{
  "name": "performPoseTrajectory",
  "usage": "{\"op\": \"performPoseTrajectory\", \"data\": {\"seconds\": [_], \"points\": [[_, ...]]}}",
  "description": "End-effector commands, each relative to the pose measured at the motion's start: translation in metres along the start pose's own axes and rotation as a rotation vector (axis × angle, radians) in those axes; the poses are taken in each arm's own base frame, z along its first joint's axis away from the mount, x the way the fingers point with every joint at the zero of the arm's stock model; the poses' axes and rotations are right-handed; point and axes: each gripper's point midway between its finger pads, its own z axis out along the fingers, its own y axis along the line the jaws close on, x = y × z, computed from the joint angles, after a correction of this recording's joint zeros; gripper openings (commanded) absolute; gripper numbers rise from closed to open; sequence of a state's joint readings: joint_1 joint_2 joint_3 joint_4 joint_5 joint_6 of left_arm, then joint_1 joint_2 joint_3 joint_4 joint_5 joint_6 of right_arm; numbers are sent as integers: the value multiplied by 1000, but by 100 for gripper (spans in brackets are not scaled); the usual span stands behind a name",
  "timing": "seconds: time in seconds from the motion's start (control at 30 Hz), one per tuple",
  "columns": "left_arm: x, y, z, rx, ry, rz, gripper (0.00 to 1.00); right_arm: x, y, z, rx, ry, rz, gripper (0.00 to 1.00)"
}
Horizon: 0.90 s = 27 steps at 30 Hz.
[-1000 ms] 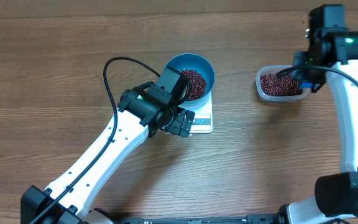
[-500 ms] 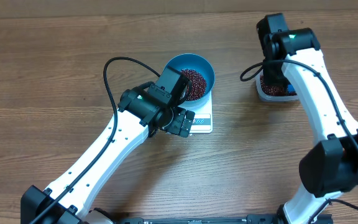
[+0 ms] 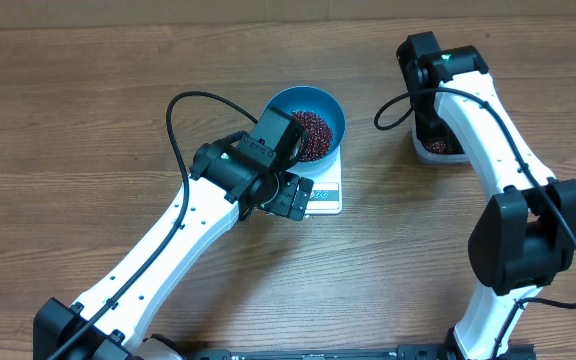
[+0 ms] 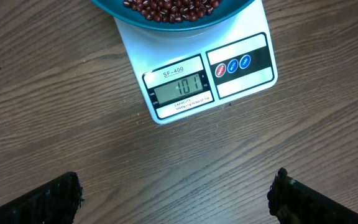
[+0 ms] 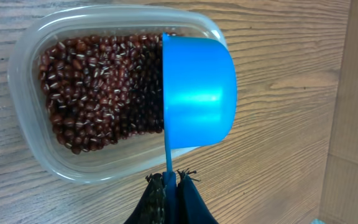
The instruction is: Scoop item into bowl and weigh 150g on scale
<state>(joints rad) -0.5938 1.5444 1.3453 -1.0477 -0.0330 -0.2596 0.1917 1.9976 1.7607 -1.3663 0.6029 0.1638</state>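
A: What lies ahead of the left gripper (image 4: pixel 176 191)?
B: The scale (image 4: pixel 197 74), between the lines of the jaws. The bowl (image 4: pixel 185 23) sits on its far end, beans (image 4: pixel 173 6) in it.
A: And the right gripper (image 5: pixel 169 182)?
B: The scoop (image 5: pixel 197 93) is just ahead, handle between the jaws, over the right rim of the tub (image 5: pixel 27 118). More beans lie in the tub, to the left.

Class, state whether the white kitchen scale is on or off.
On: the small white square kitchen scale shows digits on its display.
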Motion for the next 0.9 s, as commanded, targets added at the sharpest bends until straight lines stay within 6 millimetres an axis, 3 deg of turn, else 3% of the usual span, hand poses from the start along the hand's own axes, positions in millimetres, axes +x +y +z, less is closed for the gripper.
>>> {"op": "performPoseTrajectory", "data": {"seconds": [0.0,0.27,0.5,0.87], "points": [[-3,0,-9,14,-28,-8,99,4,9,7,-4,28,-11,4],[-3,0,-9,14,-28,-8,99,6,43,-9,-69,-3,-152,4],[-3,0,-9,14,-28,-8,100,11,61,-14,-139,3,-217,4],[-4,0,-9,14,-29,-8,99,10,23,2,-46,41,-98,4]]}}
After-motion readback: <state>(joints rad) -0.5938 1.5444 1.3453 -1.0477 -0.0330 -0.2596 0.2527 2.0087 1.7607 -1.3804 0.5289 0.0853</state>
